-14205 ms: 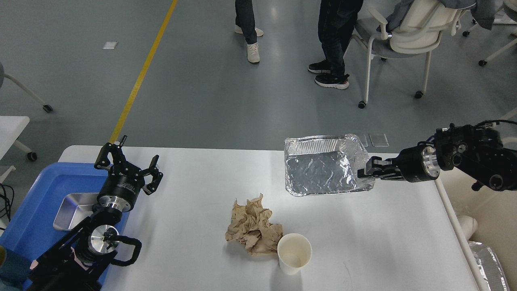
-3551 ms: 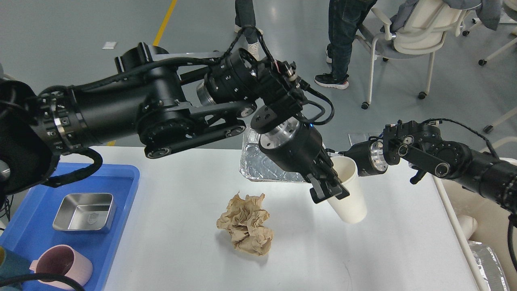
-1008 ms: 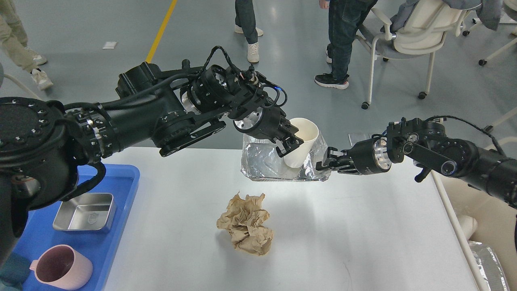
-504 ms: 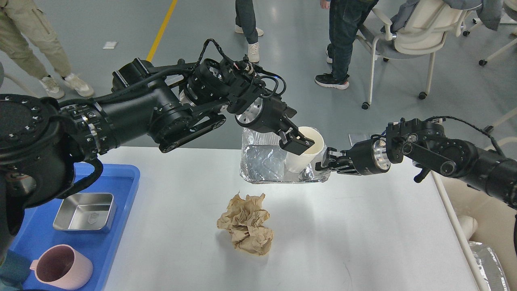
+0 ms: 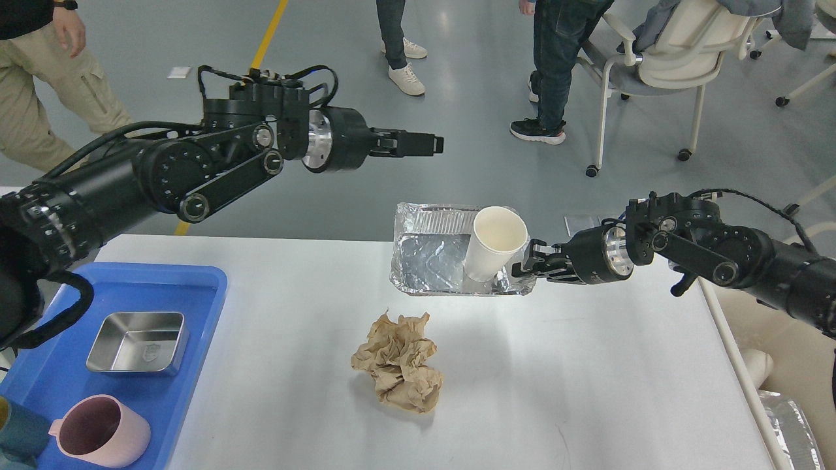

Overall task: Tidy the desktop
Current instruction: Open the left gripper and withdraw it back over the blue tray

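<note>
Desktop [image 5: 588,391]: right gripper [image 5: 526,269] pinches foil tray [image 5: 431,261] rim near right-hand edge, paper cup [image 5: 493,251] inside. Left gripper [image 5: 424,144] empty, jaw gap unclear. Next: crumpled paper [image 5: 396,370]; keep tray level.

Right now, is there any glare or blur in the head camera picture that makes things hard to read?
Head view: sharp overall. The foil tray throws bright crinkled reflections, the desktop carries a soft sheen, and the crumpled brown paper casts only a faint shadow. The left gripper, dark and side-on, hides its fingers' stance.
</note>
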### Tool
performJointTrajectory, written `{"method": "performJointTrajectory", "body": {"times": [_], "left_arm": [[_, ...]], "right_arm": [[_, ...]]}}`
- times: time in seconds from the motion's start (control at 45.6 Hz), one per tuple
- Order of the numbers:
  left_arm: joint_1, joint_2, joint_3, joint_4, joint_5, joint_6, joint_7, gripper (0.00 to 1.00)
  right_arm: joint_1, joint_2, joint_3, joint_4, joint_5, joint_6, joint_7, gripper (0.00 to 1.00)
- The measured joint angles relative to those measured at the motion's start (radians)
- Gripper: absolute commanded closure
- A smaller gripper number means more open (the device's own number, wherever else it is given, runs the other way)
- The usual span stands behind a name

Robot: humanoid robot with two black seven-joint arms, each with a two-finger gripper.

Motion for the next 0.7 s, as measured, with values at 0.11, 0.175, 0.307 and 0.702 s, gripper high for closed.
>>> {"method": "performJointTrajectory", "body": {"times": [0.11, 0.175, 0.307, 0.702], "left_arm": [[0.058, 0.082, -0.044, -0.039, -0.084, 0.028, 0.014, 0.03], [0.104, 0.137, -0.062, -0.08, -0.116, 0.042, 0.028, 0.03], [0.197, 0.26, -0.071, -0.195, -0.135, 0.079, 0.087, 0.03], [0.381, 0.691, -0.115, -0.565, -0.316, 0.156, 0.181, 0.03]], "right_arm": [[-0.002, 0.0, 0.0, 0.0, 0.0, -0.001, 0.0, 1.0], [-0.002, 0.001, 0.0, 0.0, 0.0, -0.001, 0.0, 1.0], [-0.003, 0.003, 0.0, 0.0, 0.0, -0.003, -0.001, 1.0], [-0.021, 0.009, 0.0, -0.002, 0.0, -0.006, 0.0, 1.0]]}}
